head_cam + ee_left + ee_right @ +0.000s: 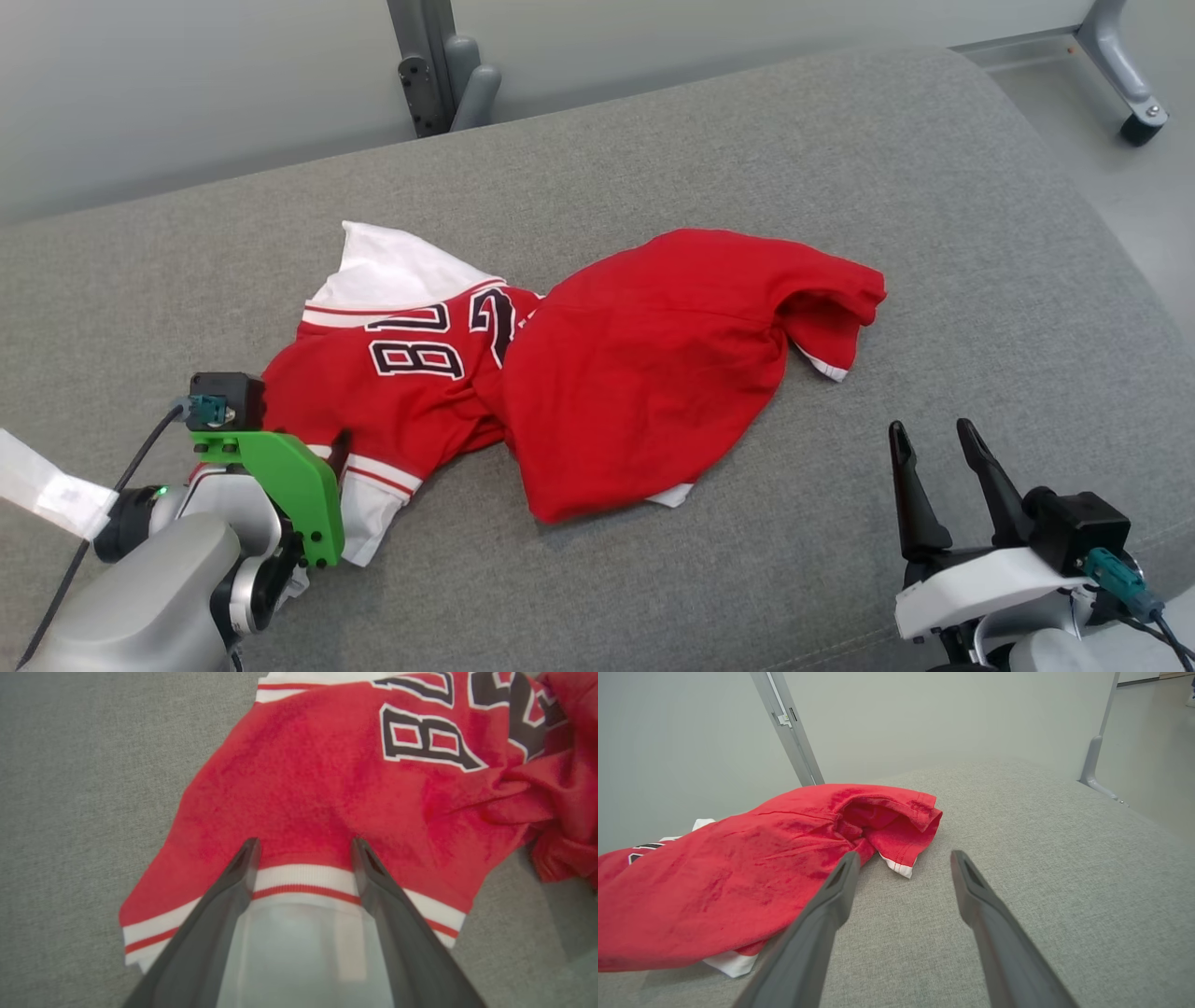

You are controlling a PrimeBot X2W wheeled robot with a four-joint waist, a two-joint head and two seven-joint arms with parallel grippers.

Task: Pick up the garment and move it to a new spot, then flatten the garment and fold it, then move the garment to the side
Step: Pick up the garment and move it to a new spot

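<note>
The red garment (607, 373) lies crumpled at the middle of the grey tabletop (840, 140), neither flattened nor folded, so nearly everything seems left to do; the left claw (303, 845), spread apart, is poised over its striped hem (303, 882) at 8 o'clock, and the right claw (932, 431) hovers apart and empty at 4 o'clock.
</note>
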